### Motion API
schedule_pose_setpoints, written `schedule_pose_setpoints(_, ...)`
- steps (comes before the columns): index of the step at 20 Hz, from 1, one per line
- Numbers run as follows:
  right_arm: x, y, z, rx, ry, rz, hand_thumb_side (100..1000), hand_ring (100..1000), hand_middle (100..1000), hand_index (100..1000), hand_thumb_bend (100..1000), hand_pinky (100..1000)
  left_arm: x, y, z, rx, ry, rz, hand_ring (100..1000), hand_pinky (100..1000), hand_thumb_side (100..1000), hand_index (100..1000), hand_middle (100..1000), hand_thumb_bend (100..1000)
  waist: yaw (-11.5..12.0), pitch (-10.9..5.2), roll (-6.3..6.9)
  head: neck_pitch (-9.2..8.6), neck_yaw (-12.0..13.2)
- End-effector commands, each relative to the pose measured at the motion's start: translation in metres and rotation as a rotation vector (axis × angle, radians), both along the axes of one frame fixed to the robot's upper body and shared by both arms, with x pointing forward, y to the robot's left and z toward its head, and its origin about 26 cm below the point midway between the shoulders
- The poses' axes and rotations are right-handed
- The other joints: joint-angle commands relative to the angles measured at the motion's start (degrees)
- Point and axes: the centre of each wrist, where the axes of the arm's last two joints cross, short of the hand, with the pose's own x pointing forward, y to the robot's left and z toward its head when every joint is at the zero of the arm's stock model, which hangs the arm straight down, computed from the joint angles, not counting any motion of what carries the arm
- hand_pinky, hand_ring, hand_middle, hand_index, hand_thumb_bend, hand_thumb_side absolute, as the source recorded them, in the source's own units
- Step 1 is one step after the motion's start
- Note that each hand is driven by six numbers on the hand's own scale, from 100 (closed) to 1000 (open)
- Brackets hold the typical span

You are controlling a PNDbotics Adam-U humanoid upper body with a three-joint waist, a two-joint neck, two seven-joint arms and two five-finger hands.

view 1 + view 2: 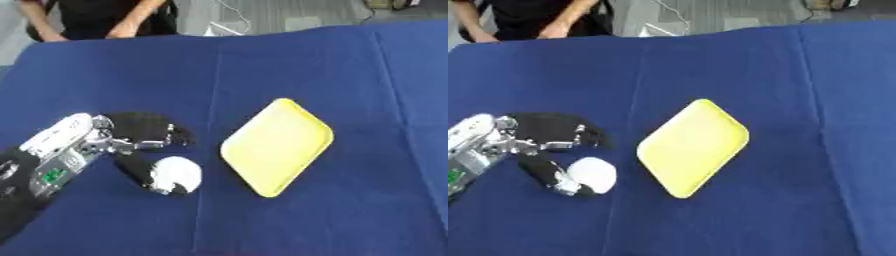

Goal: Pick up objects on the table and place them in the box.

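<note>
A white round object lies on the blue cloth, left of a yellow tray that sits empty and askew near the middle. My left hand comes in from the lower left. Its black fingers arch just above the white object, with a narrow strip of cloth showing between them. The thumb lies against the object's left side. The hand stands open around the object, not closed on it. My right hand shows in neither view.
The table is covered by a blue cloth with a fold line running down its middle. A person stands at the far left edge, hands resting on the table's rim. No box shows.
</note>
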Motion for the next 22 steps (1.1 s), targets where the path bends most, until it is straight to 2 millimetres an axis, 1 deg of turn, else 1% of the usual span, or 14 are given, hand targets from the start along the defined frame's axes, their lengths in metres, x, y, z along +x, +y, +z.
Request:
schedule_pose_setpoints(1, -0.0006, -0.0004, 0.0091, -0.018, -0.024, 0.011, 921, 790, 833, 950, 100, 777, 0.0012, 0.0017, 0.006, 0.019, -0.012, -0.007, 897, 909, 1000, 964, 868, 628, 0.0, -0.64, -0.23, -0.6, 0.8)
schedule_pose_setpoints(10, -0.0006, -0.0004, 0.0089, -0.018, -0.023, 0.012, 921, 790, 833, 951, 100, 777, 0.0016, 0.0029, 0.0083, 0.036, -0.02, -0.003, 899, 911, 1000, 958, 867, 632, 0.0, -0.64, -0.21, -0.64, 0.8)
schedule_pose_setpoints(22, -0.0006, -0.0002, 0.0087, -0.018, -0.021, 0.014, 921, 790, 833, 951, 100, 777, 0.0027, 0.0056, 0.0074, 0.123, -0.003, 0.017, 908, 921, 1000, 955, 864, 659, -0.1, -0.61, -0.2, -0.67, 0.8)
